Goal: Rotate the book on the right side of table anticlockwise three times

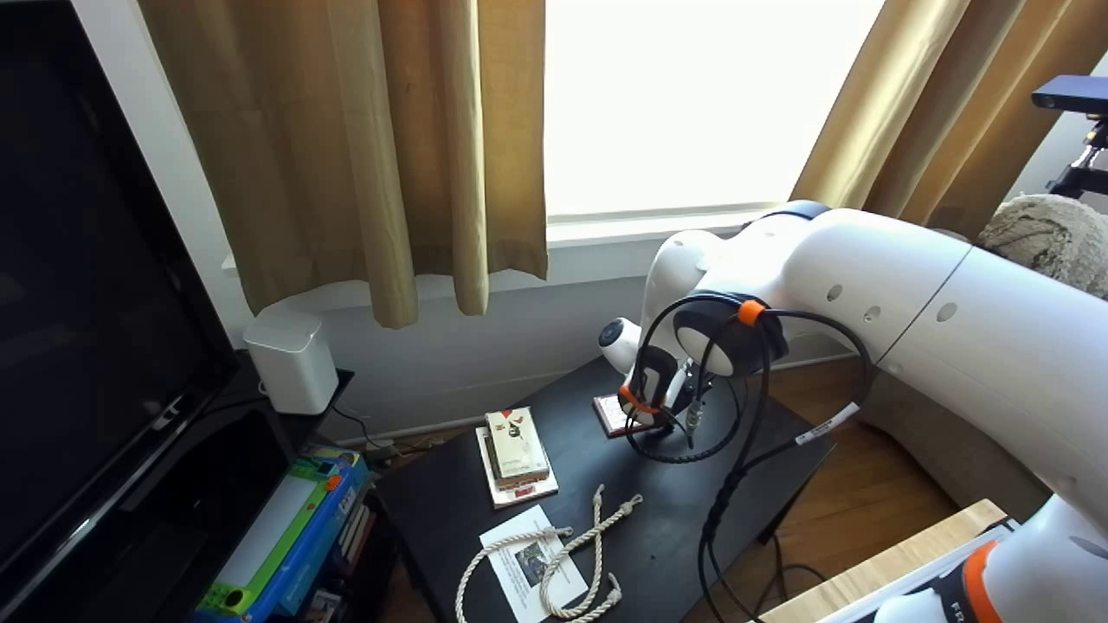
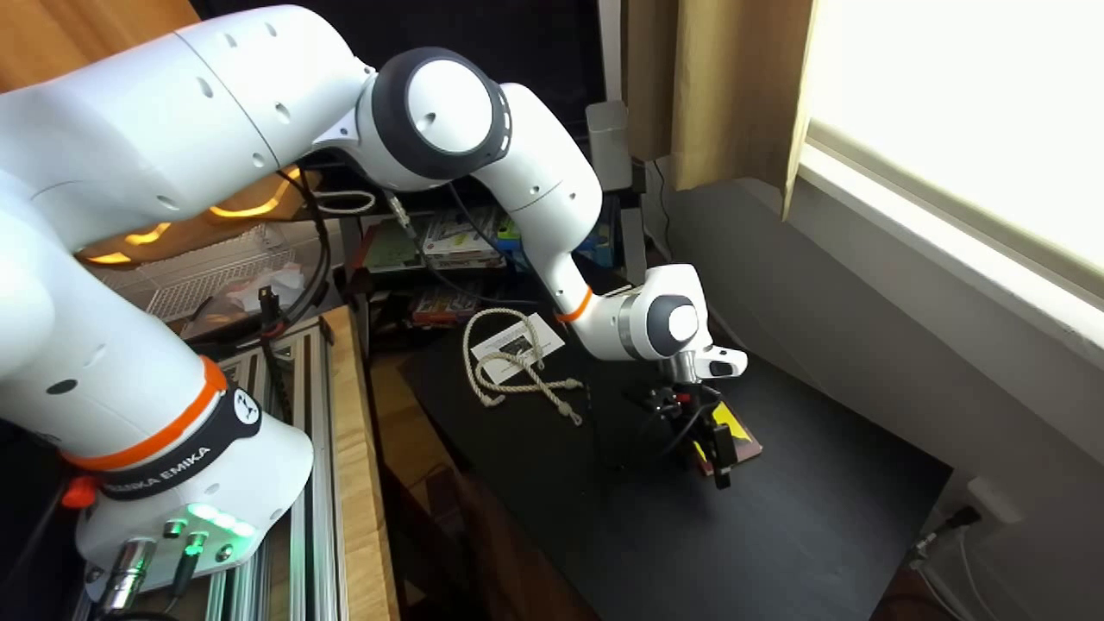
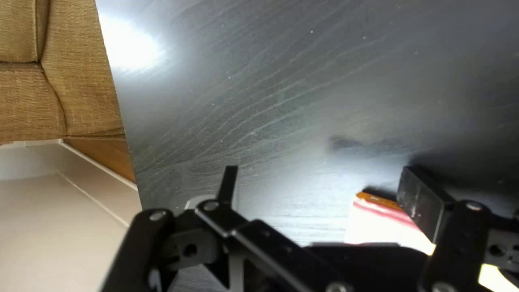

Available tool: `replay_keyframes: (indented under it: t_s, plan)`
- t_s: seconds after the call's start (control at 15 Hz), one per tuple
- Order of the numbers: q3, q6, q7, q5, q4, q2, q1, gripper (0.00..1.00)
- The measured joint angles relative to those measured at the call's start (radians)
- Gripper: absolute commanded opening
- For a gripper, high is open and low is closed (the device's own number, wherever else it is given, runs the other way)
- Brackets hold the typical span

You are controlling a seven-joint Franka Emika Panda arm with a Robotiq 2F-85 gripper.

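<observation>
The book [image 1: 611, 417] lies flat on the black table [image 1: 658, 541], partly hidden by the gripper and wrist. In an exterior view it shows yellow and pinkish parts of its cover [image 2: 743, 438]. In the wrist view the book [image 3: 375, 227] looks overexposed white, with an orange edge and a red line. My gripper [image 3: 320, 174] is open, its fingers wide apart and pointing down. The right-hand finger in the wrist view is over or beside the book's edge; I cannot tell if it touches. The left-hand finger is well away from the book, with bare tabletop between.
A stack of books with a tan-and-white booklet [image 1: 518, 443] on top stands on the table. A paper sheet [image 1: 519, 578] and a cream rope [image 1: 597, 554] lie near it. The wall and window sill [image 2: 940, 250] run along one table side. Black cables [image 1: 753, 433] hang from the arm.
</observation>
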Motion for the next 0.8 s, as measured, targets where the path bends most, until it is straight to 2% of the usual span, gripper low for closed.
replay_keyframes:
  t_s: [0.33,0.8]
  plan:
    - [0.0,0.001,0.009,-0.002,0.043,0.011,-0.018,1.0]
    - [0.009,-0.188,0.01,0.009,0.033,-0.051,-0.023,1.0]
